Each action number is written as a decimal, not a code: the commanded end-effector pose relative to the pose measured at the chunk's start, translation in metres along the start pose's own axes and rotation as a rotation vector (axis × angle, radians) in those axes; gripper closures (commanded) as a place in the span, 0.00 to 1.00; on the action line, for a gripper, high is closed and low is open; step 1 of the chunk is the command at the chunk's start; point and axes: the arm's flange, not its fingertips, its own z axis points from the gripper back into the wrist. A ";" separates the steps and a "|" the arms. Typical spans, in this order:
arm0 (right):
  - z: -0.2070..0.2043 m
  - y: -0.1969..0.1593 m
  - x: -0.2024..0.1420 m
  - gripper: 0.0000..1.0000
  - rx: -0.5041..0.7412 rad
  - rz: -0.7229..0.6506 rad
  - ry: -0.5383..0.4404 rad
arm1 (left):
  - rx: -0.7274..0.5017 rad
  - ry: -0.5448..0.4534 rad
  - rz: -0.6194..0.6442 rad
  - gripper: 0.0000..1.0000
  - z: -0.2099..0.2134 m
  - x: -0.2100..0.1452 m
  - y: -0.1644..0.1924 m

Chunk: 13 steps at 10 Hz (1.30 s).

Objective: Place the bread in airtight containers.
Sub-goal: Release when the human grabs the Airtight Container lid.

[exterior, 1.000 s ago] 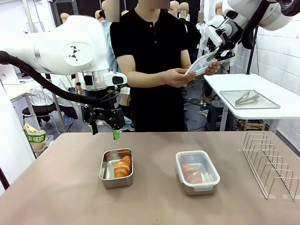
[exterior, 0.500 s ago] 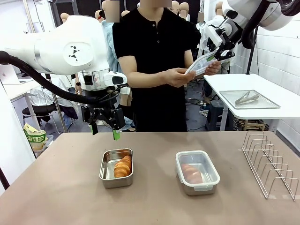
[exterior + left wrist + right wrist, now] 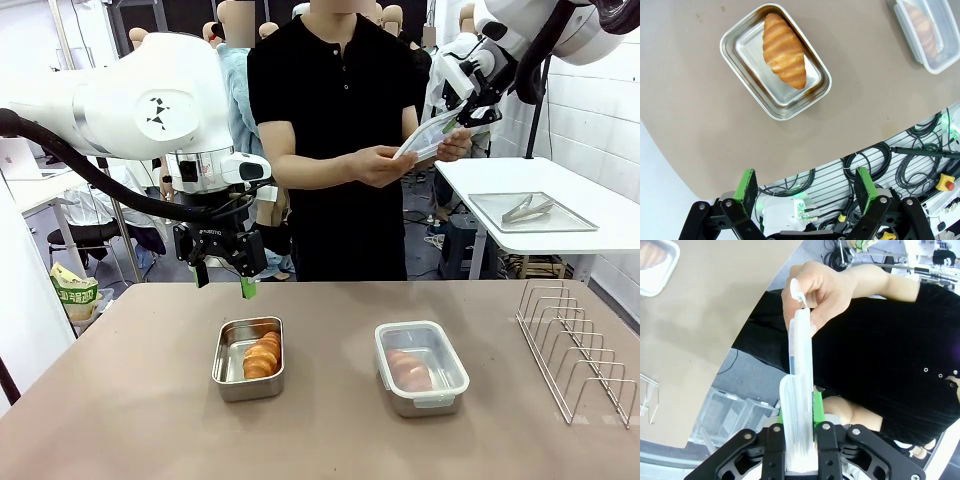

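One bread (image 3: 262,355) (image 3: 784,50) lies in an open steel container (image 3: 222,385) (image 3: 740,70) at table centre-left. My left gripper (image 3: 224,282) (image 3: 805,186) hangs open and empty above that container's far side. A second bread (image 3: 408,370) rests in the other container (image 3: 385,340) (image 3: 925,30) (image 3: 657,265), which has a clear lid snapped on. High at the far right, my right gripper (image 3: 462,118) (image 3: 799,420) is shut on one end of a loose clear lid (image 3: 428,135) (image 3: 801,355). The person's hand (image 3: 375,165) (image 3: 820,290) holds the lid's other end.
A wire rack (image 3: 575,350) stands at the table's right edge. Beyond it is a white side table with a flat steel tray (image 3: 575,222) carrying tongs. The person stands at the far edge, behind the containers.
The person has shifted slightly to the right. Both arms and the lid stay where they were.
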 end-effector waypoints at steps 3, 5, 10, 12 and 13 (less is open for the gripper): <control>0.001 0.000 0.003 0.07 0.052 -0.011 0.004 | 0.008 0.000 0.002 0.00 0.002 -0.001 0.001; 0.002 0.000 0.003 0.00 0.052 -0.009 0.002 | 0.008 0.000 0.002 0.00 0.002 -0.001 0.001; 0.002 -0.001 0.004 0.00 0.056 -0.005 -0.006 | 0.008 0.000 0.002 0.00 0.002 -0.001 0.001; 0.000 -0.004 0.005 0.00 0.079 0.012 0.000 | 0.008 0.000 0.002 0.00 0.002 -0.001 0.001; 0.000 0.002 0.003 0.00 0.033 0.006 -0.011 | 0.008 0.000 0.002 0.00 0.002 -0.001 0.001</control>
